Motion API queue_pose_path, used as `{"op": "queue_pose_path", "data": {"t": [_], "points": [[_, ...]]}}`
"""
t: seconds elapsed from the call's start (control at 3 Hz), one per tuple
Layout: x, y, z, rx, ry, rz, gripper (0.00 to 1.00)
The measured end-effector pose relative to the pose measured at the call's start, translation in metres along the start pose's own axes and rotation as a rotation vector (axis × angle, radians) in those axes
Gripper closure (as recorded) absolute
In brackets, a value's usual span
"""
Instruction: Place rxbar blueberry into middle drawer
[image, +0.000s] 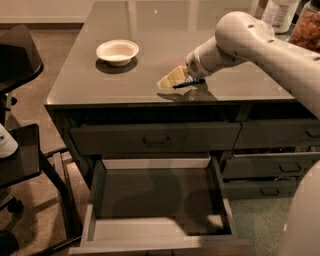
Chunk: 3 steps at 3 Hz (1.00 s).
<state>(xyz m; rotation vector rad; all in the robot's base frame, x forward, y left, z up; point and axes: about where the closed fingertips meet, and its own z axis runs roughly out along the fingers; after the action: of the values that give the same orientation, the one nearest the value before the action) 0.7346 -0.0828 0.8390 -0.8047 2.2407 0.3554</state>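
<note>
My gripper (171, 80) is over the front right part of the countertop, its pale fingers (168, 81) pointing left. It is open over the rxbar blueberry (189, 83), which shows as a thin dark strip under the gripper, lying on the surface. The middle drawer (159, 231) is pulled wide open below the countertop's front edge, and its pale floor is bare. The gripper is above and behind the drawer, slightly right of its middle.
A white bowl (117, 51) sits on the countertop (100, 85) at the left. The shut top drawer (155, 138) is above the open one. Narrower drawers (272, 167) fill the right column. A black chair (20, 150) stands at the left. Jars (305, 25) stand at the back right.
</note>
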Motion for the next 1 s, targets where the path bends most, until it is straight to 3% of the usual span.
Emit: {"op": "queue_pose_path", "data": {"t": [1.0], "points": [[0.0021,0.001,0.0036,0.003,0.009,0.005,0.72]]}}
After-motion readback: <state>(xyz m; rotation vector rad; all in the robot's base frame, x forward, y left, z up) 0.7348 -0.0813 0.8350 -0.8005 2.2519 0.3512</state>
